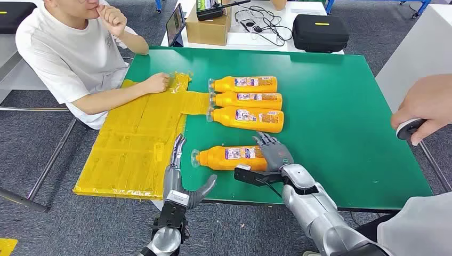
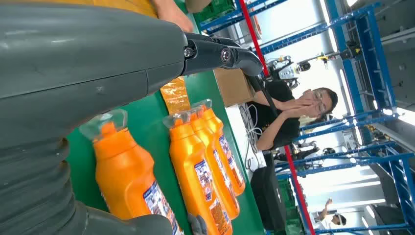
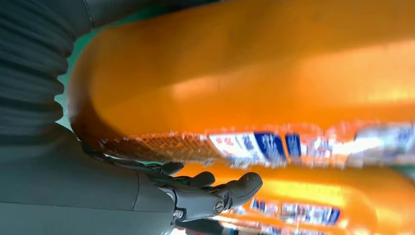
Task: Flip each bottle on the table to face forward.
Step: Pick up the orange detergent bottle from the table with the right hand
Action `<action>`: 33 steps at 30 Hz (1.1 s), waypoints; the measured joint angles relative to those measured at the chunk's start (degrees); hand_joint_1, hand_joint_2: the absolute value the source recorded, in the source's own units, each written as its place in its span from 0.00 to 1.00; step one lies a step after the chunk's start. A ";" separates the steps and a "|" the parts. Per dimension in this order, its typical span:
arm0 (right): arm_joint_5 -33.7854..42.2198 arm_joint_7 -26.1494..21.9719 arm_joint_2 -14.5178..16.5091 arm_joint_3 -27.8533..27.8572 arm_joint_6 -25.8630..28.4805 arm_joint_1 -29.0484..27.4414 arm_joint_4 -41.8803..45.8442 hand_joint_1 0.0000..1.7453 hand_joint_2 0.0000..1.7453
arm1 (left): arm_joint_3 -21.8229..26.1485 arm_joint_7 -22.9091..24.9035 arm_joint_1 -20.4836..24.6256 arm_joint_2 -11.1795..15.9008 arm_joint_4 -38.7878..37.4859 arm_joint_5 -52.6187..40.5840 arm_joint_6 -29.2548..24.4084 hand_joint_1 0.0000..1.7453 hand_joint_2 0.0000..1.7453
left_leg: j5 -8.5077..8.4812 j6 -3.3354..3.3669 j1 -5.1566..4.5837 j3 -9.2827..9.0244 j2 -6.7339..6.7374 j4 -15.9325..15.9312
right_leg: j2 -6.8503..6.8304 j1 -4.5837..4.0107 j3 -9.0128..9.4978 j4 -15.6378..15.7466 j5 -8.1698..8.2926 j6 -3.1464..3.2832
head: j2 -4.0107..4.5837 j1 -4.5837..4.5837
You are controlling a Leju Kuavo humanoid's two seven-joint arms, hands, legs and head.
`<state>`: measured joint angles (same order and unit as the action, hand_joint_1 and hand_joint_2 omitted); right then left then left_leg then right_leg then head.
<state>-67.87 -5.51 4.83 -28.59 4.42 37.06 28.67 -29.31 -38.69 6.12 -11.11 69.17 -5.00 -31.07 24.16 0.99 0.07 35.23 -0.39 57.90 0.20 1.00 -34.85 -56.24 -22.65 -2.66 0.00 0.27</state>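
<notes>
Right hand (image 1: 274,153) lies over the base end of the nearest orange plastic bottle (image 1: 229,158), fingers draped on its far side, though a firm hold can't be confirmed. That bottle lies on its side near the front edge of the green table (image 1: 346,106), cap pointing toward the left hand (image 1: 178,178). Left hand hovers at that edge just beyond the cap, fingers spread, holding nothing. Four bottles in all: three more orange bottles (image 1: 246,101) lie side by side just beyond the right hand, labels up. Wide bare green stretches off to the right. Yellow plastic sheet (image 1: 133,149) covers the table beyond the left hand, where a seated person's hand (image 1: 157,82) rests.
</notes>
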 joint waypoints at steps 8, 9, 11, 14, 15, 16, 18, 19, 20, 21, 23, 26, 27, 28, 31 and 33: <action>1.64 -0.42 -1.10 -3.52 -11.08 4.76 -3.43 1.00 1.00 | -0.74 -0.58 0.86 -1.67 -1.27 0.02 0.15 0.00 1.00 | 0.01 0.02 -0.01 -0.35 0.02 0.00 | 0.13 0.01 0.33 0.08 -0.01 -0.02 | 0.00 -0.02; 2.15 -0.73 -1.34 -3.78 -11.82 5.00 -3.78 1.00 1.00 | -0.81 -0.65 0.98 -1.81 -1.45 0.03 0.23 0.00 1.00 | 0.01 0.02 -0.01 -0.37 -0.02 0.00 | 0.12 0.01 0.36 0.09 -0.01 -0.02 | 0.00 -0.02; 3.84 -1.78 -2.03 -4.08 -14.02 5.28 -4.45 1.00 1.00 | -0.96 -0.80 1.34 -2.01 -1.95 0.09 0.60 0.00 1.00 | 0.00 0.03 -0.01 -0.41 -0.07 0.00 | 0.12 0.01 0.42 0.10 0.00 -0.03 | 0.00 -0.01; 6.86 -4.11 -3.49 -4.15 -18.15 5.76 -5.30 1.00 1.00 | -1.37 -1.07 2.11 -2.30 -3.03 0.50 1.38 0.00 1.00 | 0.03 0.05 -0.01 -0.58 -0.12 0.00 | 0.10 0.01 0.64 0.15 -0.04 -0.09 | 0.00 -0.01; 7.52 -4.69 -3.93 -4.15 -19.03 5.89 -5.48 1.00 1.00 | -1.50 -1.11 2.33 -2.38 -3.38 0.63 1.51 0.00 1.00 | 0.06 0.07 -0.01 -0.68 -0.13 0.00 | 0.09 0.01 0.74 0.16 -0.07 -0.13 | 0.00 -0.01; 8.00 -5.12 -4.32 -4.15 -19.56 5.94 -5.62 1.00 1.00 | -1.59 -1.14 2.50 -2.44 -3.69 0.72 1.58 0.00 1.00 | 0.10 0.09 -0.01 -0.77 -0.14 0.00 | 0.09 0.01 0.80 0.18 -0.11 -0.17 | 0.00 0.00; 9.34 -6.31 -5.06 -4.13 -20.59 5.95 -5.84 1.00 1.00 | -1.74 -1.19 2.82 -2.55 -4.25 0.76 1.66 0.00 1.00 | 0.25 0.14 -0.01 -0.99 -0.17 0.00 | 0.08 0.01 0.78 0.25 -0.23 -0.24 | 0.00 0.01; 10.23 -7.18 -5.49 -4.10 -21.19 5.90 -5.91 1.00 1.00 | -1.88 -1.21 2.98 -2.59 -4.51 0.85 1.70 0.00 1.00 | 0.33 0.18 0.00 -1.13 -0.19 0.00 | 0.06 0.00 0.80 0.28 -0.34 -0.25 | 0.00 -0.01; 11.18 -8.22 -5.94 -4.07 -21.71 5.81 -5.95 1.00 1.00 | -2.06 -1.23 3.11 -2.62 -4.75 0.98 1.74 0.00 1.00 | 0.43 0.20 0.00 -1.28 -0.21 -0.01 | 0.04 0.00 0.87 0.31 -0.43 -0.28 | 0.00 -0.02; 11.96 -9.23 -6.32 -4.05 -21.93 5.68 -5.96 1.00 1.00 | -2.23 -1.25 3.20 -2.63 -4.95 1.13 1.78 0.00 1.00 | 0.51 0.22 0.00 -1.42 -0.21 -0.01 | 0.03 0.00 1.01 0.32 -0.49 -0.30 | 0.00 -0.03; 13.23 -11.53 -6.78 -4.05 -20.68 5.20 -5.95 1.00 1.00 | -2.41 -1.26 3.22 -2.63 -5.13 1.60 1.87 0.00 1.00 | 0.59 0.21 0.00 -1.57 -0.15 -0.02 | 0.03 0.00 1.36 0.36 -0.47 -0.31 | 0.00 -0.02; 15.66 -15.99 -7.12 -4.02 -16.37 3.98 -5.87 1.00 1.00 | -2.43 -1.27 3.21 -2.60 -5.11 2.19 2.19 0.00 1.00 | 0.58 0.22 0.00 -1.59 -0.08 -0.01 | 0.05 -0.01 1.78 0.42 -0.35 -0.27 | 0.00 -0.01; 17.50 -18.04 -7.08 -3.77 -13.95 3.29 -5.62 1.00 1.00 | -2.43 -1.27 3.19 -2.55 -4.96 2.60 2.25 0.00 1.00 | 0.57 0.22 0.01 -1.58 -0.08 -0.01 | 0.05 -0.02 1.80 0.42 -0.35 -0.28 | 0.00 -0.03; 20.07 -20.37 -6.92 -3.22 -10.38 2.22 -5.14 1.00 1.00 | -2.37 -1.26 3.11 -2.48 -4.60 3.36 2.27 0.00 1.00 | 0.57 0.22 0.02 -1.56 -0.09 -0.01 | 0.05 -0.03 1.82 0.42 -0.35 -0.28 | 0.00 -0.04; 30.16 -27.78 -4.98 0.92 7.61 -4.16 -1.48 1.00 1.00 | -1.27 -0.74 2.36 -2.14 -2.19 7.73 2.14 0.00 1.00 | 0.57 0.22 0.03 -1.26 -0.13 -0.01 | 0.03 -0.05 1.62 0.38 -0.36 -0.28 | 0.00 -0.04; 35.11 -30.31 -2.83 4.54 18.26 -8.92 2.24 1.00 1.00 | -0.06 -0.06 1.55 -1.96 -0.10 10.85 1.86 0.00 1.00 | 0.55 0.21 0.04 -0.97 -0.13 -0.01 | 0.03 -0.05 1.28 0.31 -0.35 -0.28 | 0.00 -0.01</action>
<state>-32.76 -35.82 2.00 -24.05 22.68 28.14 30.90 -29.36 -38.75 7.67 -13.08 69.06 5.84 -29.21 24.70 1.20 0.11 34.26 -0.51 57.89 0.23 0.95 -33.57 -55.93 -23.00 -2.94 0.00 0.26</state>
